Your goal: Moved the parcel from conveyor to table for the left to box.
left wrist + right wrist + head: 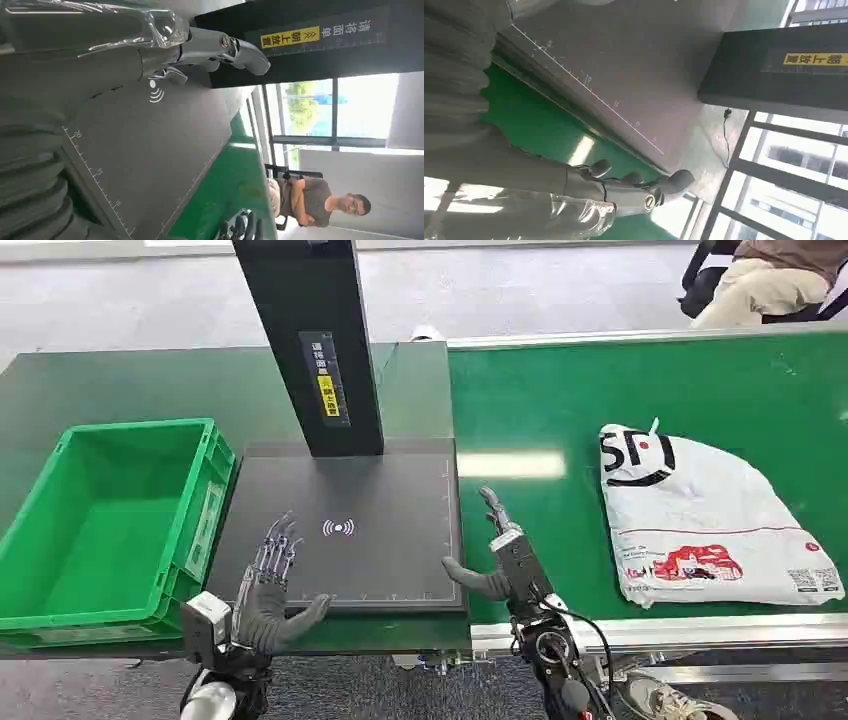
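While both hands hover low in the head view, the scene reads like this:

Parcel: the white parcel (705,520) with black letters and red print lies flat on the green conveyor (540,410), in the right half of the frame, near the belt's lower edge.

Parcel and right hand: the parcel is to the right of the right hand (500,555) and apart from it; a strip of bare green belt lies between them. No finger touches the parcel.

Right hand: it stands at the lower middle of the frame, over the line where the black pad (350,530) meets the belt. Its fingers point up the frame and its thumb sticks out to the left over the pad's corner. The fingers are apart and hold nothing. In the right wrist view the fingers (634,181) are stretched out over the green belt, with nothing between them.

Left hand: the left hand (272,580) is at the lower left, over the pad's lower left corner. Its fingers are spread and straight, thumb out to the right, and it holds nothing. It is well apart from the parcel.

Crate: a green crate (110,525) stands at the left of the frame, just beside the pad.

Person: a seated person (760,280) is in the upper right corner, beyond the belt.
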Available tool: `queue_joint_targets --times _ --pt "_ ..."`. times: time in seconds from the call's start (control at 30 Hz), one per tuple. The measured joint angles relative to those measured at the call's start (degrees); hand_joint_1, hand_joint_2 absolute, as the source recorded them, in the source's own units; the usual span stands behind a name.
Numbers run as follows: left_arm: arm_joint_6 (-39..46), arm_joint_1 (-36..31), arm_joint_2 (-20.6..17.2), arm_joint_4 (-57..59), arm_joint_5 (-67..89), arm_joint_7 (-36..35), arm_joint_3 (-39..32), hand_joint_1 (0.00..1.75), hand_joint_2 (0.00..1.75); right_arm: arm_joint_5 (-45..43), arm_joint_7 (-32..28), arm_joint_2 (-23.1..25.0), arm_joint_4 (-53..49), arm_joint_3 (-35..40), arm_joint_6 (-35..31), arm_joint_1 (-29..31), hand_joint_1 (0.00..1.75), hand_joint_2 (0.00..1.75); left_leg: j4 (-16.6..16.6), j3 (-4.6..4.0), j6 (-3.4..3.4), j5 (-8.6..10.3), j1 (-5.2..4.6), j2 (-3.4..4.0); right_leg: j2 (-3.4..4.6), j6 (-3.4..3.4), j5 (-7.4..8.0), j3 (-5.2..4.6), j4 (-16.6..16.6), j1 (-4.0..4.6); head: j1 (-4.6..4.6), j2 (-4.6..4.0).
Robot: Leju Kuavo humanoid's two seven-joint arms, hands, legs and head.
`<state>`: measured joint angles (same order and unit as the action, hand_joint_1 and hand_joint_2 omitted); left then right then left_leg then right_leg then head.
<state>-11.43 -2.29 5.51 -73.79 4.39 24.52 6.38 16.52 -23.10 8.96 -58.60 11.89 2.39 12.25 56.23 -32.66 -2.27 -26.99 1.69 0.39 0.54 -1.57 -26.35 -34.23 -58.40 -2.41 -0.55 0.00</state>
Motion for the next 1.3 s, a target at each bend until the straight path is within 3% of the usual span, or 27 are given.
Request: queue_joint_targets --times 0.23,0.53,0.73,0.83,0.93,1.17,1.3 --pt "0.0 0.3 -0.1 -0.2 -1.0 0.0 -0.3 0.0 1.75 13.0 5.6 -4.5 -2.1 -0.4 -8.8 2.2 0.0 1.75 0.0 0.0 0.0 0.0 -0.02 -0.01 0.0 -0.01 0.01 0.01 0.0 -0.02 0.0 0.0" --pt "0.1 1.5 -0.5 -0.2 -1.7 0.6 -0.7 0.0 1.75 27.0 9.9 -13.4 0.7 -8.6 -20.8 5.4 0.0 1.75 0.0 0.0 0.01 -0.01 -0.02 -0.05 -0.04 -0.01 0.01 0.0 0.0 -0.03 0.02 0.0" --pt "0.7 0.7 -0.8 -0.2 -1.3 0.4 -0.6 0.0 1.75 30.0 10.3 -17.2 7.7 -14.4 -22.3 9.0 0.0 1.75 0.0 0.0 0.02 -0.01 -0.02 -0.03 -0.04 -0.01 0.02 0.03 0.0 -0.03 0.0 0.0" --pt "1.2 0.6 -0.9 -0.3 -1.4 0.2 -0.5 0.0 1.75 33.4 13.6 -18.5 11.5 -15.4 -22.3 11.1 0.0 1.75 0.0 0.02 0.02 -0.01 -0.02 -0.03 -0.03 -0.01 0.02 0.03 0.0 -0.03 0.02 0.0" --pt "1.7 1.1 -0.9 -0.8 -1.5 -0.1 -0.5 0.0 1.75 36.7 17.3 -19.6 15.2 -15.5 -20.4 13.5 0.0 1.75 0.0 0.0 0.02 -0.01 -0.02 0.0 -0.02 -0.01 0.02 0.02 0.0 -0.03 0.02 0.0" --pt "2.6 2.3 -1.3 -2.4 -1.8 -1.4 -0.6 0.0 1.75 41.3 26.5 -21.1 24.4 -14.0 -3.4 18.5 0.0 1.75 0.0 -0.01 0.02 -0.01 -0.02 -0.06 -0.04 -0.01 0.02 0.02 0.0 -0.03 0.0 0.0" --pt "2.9 2.5 -1.1 -2.5 -0.9 -1.9 -0.6 0.0 1.75 43.0 29.6 -21.7 27.3 -12.2 1.8 18.7 0.0 1.75 0.0 -0.01 0.02 -0.01 -0.02 -0.07 -0.05 -0.01 0.02 0.01 0.0 -0.03 0.02 0.0"
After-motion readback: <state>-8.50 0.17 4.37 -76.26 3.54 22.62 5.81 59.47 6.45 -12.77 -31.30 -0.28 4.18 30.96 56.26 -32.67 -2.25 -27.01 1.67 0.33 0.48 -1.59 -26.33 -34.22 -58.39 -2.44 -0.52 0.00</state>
